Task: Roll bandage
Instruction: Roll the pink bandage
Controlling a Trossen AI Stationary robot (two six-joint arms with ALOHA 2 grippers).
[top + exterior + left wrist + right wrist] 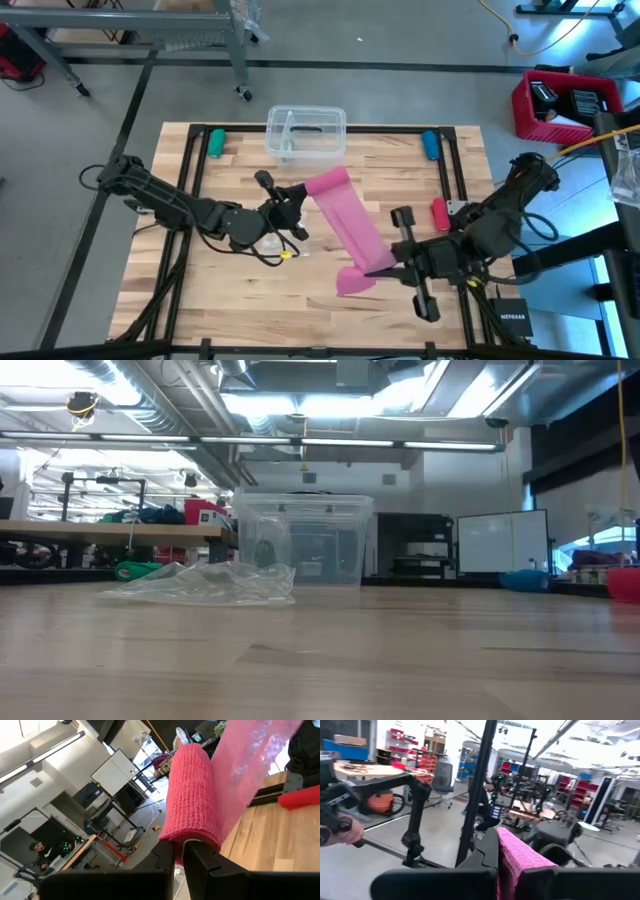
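Bandage (pixel 347 225) stretched between clamping left hand (pixel 300 200) and right hand (pixel 385 268); clear tub (pixel 305 133) behind

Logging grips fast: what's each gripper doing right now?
Left gripper: closed on the bandage, at its rolled end.
Right gripper: closed on the bandage's other end.

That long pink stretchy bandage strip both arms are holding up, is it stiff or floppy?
Probably floppy: the pink knitted bandage strip sags between the left tool and the right tool, its loose end hanging above the wooden table. Likely light; thin fingers carry it. The ribbed weave should resist slipping.
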